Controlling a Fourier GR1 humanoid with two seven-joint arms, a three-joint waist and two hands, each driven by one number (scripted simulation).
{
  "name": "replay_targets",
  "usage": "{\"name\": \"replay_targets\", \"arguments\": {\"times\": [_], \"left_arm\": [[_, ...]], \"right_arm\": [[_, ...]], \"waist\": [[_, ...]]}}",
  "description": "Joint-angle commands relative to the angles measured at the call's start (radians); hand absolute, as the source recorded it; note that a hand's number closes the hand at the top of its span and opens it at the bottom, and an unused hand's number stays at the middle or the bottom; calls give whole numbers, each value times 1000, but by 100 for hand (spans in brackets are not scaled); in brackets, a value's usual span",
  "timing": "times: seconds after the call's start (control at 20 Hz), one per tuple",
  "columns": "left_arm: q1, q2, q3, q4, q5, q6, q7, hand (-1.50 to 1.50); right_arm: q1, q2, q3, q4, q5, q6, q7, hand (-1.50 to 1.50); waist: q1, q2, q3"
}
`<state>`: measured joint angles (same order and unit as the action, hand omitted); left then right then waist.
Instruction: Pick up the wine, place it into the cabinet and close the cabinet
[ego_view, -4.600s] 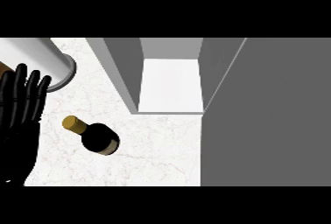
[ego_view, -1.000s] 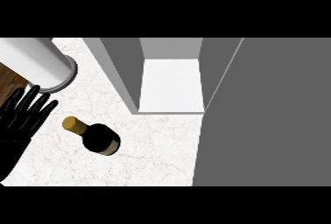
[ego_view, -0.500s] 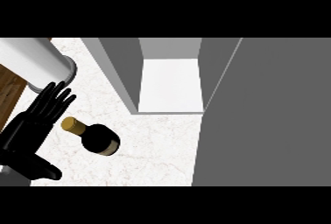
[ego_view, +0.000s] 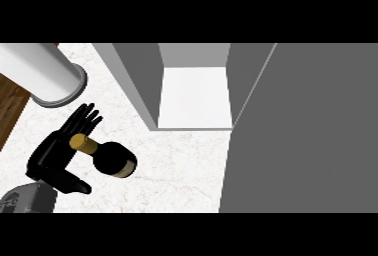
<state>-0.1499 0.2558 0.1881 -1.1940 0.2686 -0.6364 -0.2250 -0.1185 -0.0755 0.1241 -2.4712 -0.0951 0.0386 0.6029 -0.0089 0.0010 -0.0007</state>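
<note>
Head view, the reach for the bottle. The cabinet (ego_view: 193, 95) fills the upper middle and right, its door (ego_view: 303, 130) swung open and its pale floor bare, so the placing and closing steps are, as I judge it, not yet begun. The marbled table (ego_view: 177, 165) lies in front of the cabinet. A grey cylinder (ego_view: 40, 75) rests to the left of the cabinet, near the table's edge. The wine (ego_view: 111, 157) stands on the table, left of and in front of the cabinet's opening, its gold-capped neck tilted toward my left hand (ego_view: 57, 152). That hand lies just behind the neck, palm toward the bottle, fingers (ego_view: 85, 117) straight and spread, thumb (ego_view: 72, 184) held out below; nothing is clasped yet. My grey forearm (ego_view: 26, 200) enters at the lower left. My right hand does not show. Next move, by my estimate: curl fingers and thumb round the bottle's body, then lift it clear toward the cabinet.
</note>
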Motion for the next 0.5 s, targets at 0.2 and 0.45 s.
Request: {"name": "replay_targets", "arguments": {"times": [0.2,0.45], "left_arm": [[-65,51,-2,347,-166,-91,-304,-150],[-149,28,-35,525,-249,-36,-422,-150]], "right_arm": [[-15,-6,-53,-19,-87,14,13,-150],[-21,21,26,-98,-17,-19,74,-150]], "waist": [[1,1,0],[-6,1,-1]]}}
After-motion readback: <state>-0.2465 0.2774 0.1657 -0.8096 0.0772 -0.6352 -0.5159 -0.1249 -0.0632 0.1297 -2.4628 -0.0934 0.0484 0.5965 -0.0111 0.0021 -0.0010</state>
